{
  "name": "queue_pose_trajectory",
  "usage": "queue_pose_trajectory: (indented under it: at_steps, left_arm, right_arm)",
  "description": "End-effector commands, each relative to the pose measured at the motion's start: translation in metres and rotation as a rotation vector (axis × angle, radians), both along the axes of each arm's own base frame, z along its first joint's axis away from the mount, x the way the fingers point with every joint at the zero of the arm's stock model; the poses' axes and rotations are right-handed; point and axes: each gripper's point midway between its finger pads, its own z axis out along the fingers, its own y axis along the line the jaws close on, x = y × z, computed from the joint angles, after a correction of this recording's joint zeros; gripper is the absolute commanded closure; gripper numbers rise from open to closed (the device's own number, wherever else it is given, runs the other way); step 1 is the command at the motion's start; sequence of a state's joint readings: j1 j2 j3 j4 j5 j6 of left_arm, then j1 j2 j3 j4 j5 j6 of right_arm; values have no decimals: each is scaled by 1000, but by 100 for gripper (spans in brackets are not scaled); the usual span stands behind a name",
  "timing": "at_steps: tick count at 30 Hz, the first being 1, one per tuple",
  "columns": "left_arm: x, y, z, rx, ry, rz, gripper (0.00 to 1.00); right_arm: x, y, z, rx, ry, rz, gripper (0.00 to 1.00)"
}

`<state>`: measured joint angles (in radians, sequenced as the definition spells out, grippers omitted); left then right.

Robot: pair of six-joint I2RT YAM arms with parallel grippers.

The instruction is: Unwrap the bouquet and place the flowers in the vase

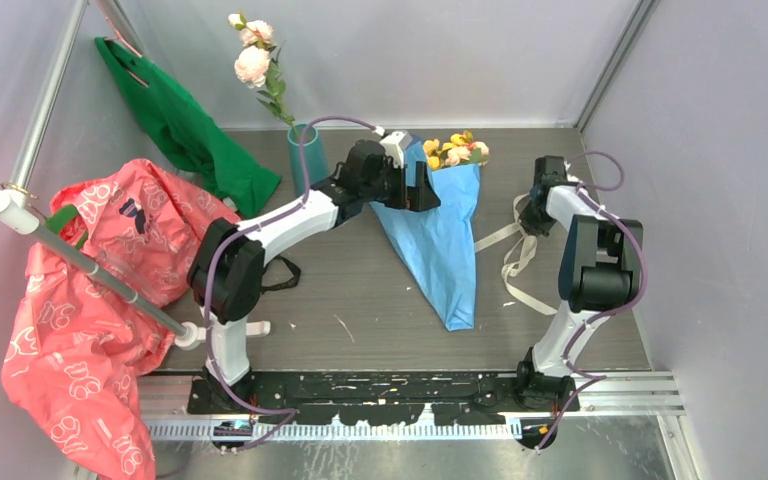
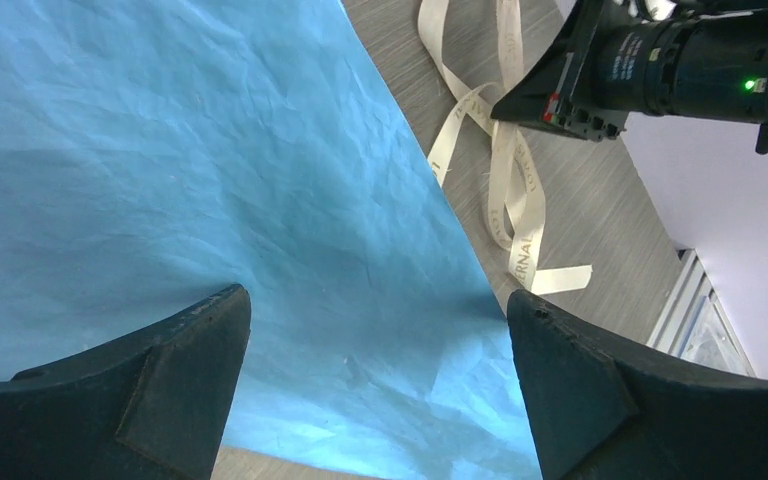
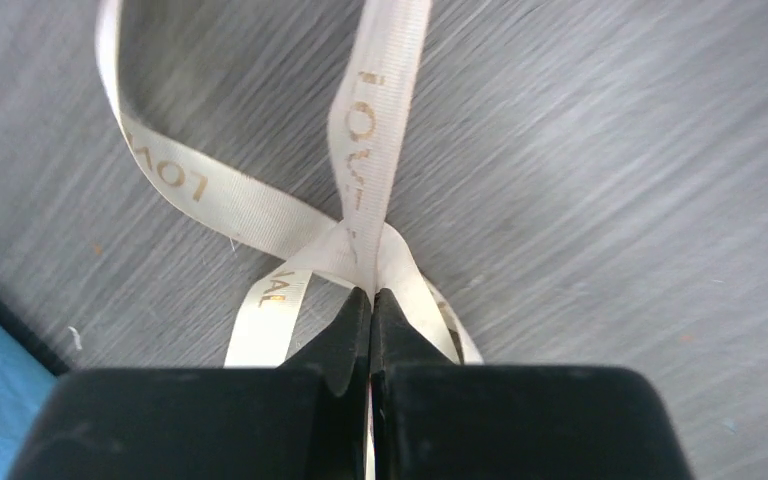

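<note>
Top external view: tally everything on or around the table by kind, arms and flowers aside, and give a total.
Clothes: 2, a green garment and a red-pink garment
Vases: 1, the teal vase
Paper wraps: 1, the blue paper
Ribbons: 1, the cream ribbon
Racks: 1, the clothes rack
Straps: 1, the black strap
Total: 7

My left gripper (image 1: 422, 190) covers bouquet (image 1: 448, 250) upper-left edge; stems hidden inside paper (image 2: 210, 180); ribbon (image 3: 365, 150) lettering blurred, I can't read it whole.
</note>
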<state>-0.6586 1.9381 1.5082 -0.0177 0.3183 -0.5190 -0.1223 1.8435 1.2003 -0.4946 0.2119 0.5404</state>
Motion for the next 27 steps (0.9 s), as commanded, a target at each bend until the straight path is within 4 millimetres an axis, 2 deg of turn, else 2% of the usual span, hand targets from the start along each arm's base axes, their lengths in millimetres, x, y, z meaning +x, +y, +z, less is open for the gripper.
queue_pose_trajectory:
  at_steps: [1, 3, 5, 8, 9, 10, 12, 13, 14, 15, 16, 18, 19, 21, 24, 26, 27]
  left_arm:
    - [-5, 9, 65, -73, -126, -10, 0]
    - [-11, 13, 82, -86, -156, -14, 0]
    - [-22, 20, 108, -116, -199, -21, 0]
    - [-39, 30, 135, -129, -226, -30, 0]
    - [-45, 32, 144, -134, -239, -37, 0]
    - [-52, 33, 153, -141, -251, -44, 0]
    - [-67, 27, 166, -156, -271, -75, 1]
    - [-74, 19, 171, -163, -280, -91, 1]
    - [-79, 11, 173, -165, -285, -108, 1]
    - [-84, -1, 171, -163, -283, -128, 1]
    - [-88, -13, 167, -161, -278, -147, 1]
    - [-85, -36, 146, -148, -236, -170, 1]
    - [-81, -45, 132, -139, -204, -172, 2]
    - [-66, -58, 89, -105, -140, -148, 3]
    - [-53, -56, 28, -22, -69, -79, 4]
    - [-52, -48, -3, 20, -40, -46, 4]
    - [-58, -39, -25, 49, -9, -27, 4]
  right_arm:
    - [14, -35, 86, -137, -235, -143, 99]
    - [12, -44, 116, -187, -302, -176, 99]
    - [6, -50, 140, -227, -355, -195, 99]
    - [3, -48, 162, -234, -411, -178, 98]
    - [3, -45, 165, -230, -415, -165, 83]
    - [3, -42, 165, -230, -413, -150, 64]
    - [7, -28, 162, -230, -413, -101, 20]
    - [10, -15, 157, -227, -404, -64, 8]
    - [12, -5, 154, -225, -400, -41, 2]
    - [15, 5, 149, -219, -398, -17, 1]
    - [17, 19, 145, -207, -398, 18, 0]
    - [20, 43, 133, -174, -397, 72, 0]
    - [21, 53, 128, -157, -397, 94, 0]
    - [22, 69, 115, -115, -382, 133, 0]
    - [22, 84, 101, -83, -368, 171, 0]
    - [22, 93, 96, -60, -366, 191, 0]
    - [23, 101, 95, -47, -371, 209, 0]
